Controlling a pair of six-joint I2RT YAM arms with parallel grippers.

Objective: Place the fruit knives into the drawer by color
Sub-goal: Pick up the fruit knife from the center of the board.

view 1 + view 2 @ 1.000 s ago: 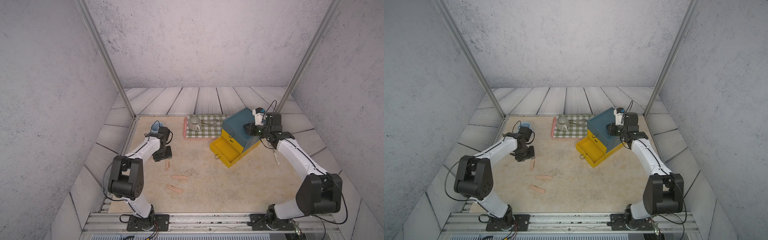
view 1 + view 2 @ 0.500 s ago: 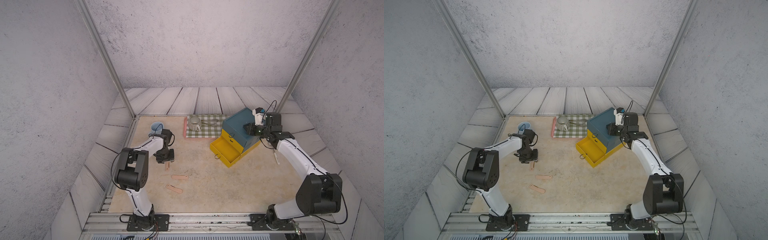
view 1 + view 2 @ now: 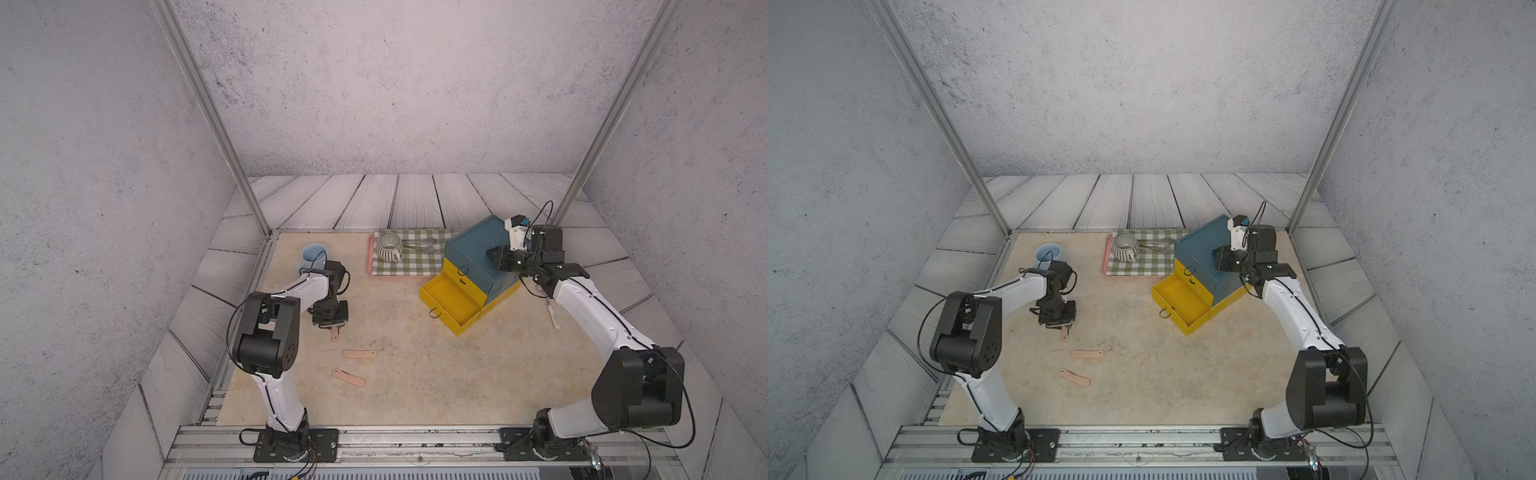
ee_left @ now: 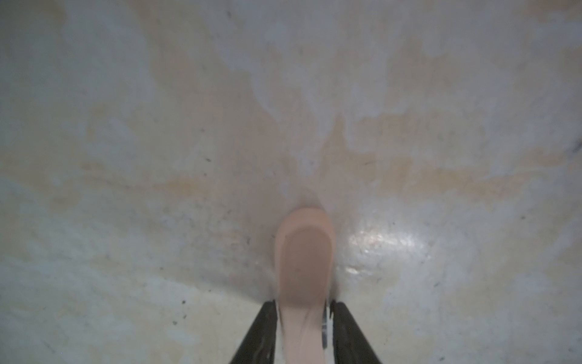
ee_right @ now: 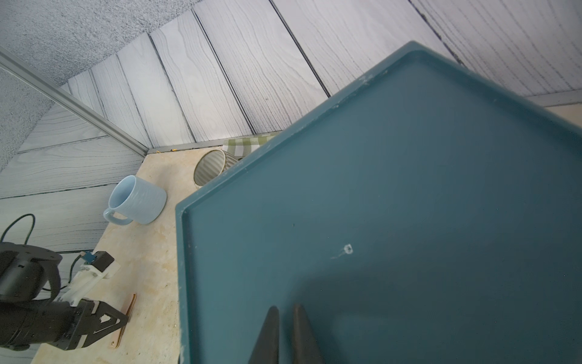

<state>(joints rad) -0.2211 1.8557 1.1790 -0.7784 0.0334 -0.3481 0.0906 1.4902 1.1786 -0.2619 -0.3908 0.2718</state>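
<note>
- Step in hand, by judgement: picking up the pink knife point(image 4: 304, 261), lying flat on the left half of the bench point(image 3: 415, 374), not far from its left edge.
- To do it well: close fully on the two long sides, keep the fingers point(image 4: 264, 327) low to the bench, and lift straight up only after a firm pinch. Thin and smooth, so probably easy to slip or to tilt.
- Better not to drag it toward the second pink knife point(image 3: 359, 353) and the third pink knife point(image 3: 348, 377), nearer to the front edge.
- Relative to the left gripper point(image 4: 304, 303): right between the two fingers, with the rounded end sticking out past the tips.
- Left jaws standing close at both long sides; pinched already or not, cannot tell.
- Target, by judgement: the open bottom drawer point(image 3: 451, 299) of the drawer chest point(image 3: 478, 249), near the far right corner of the bench, well apart from the knife; seemingly empty.
- At the chest top: the right gripper point(image 5: 285, 307), almost closed on nothing, perhaps to hold it steady.
</note>
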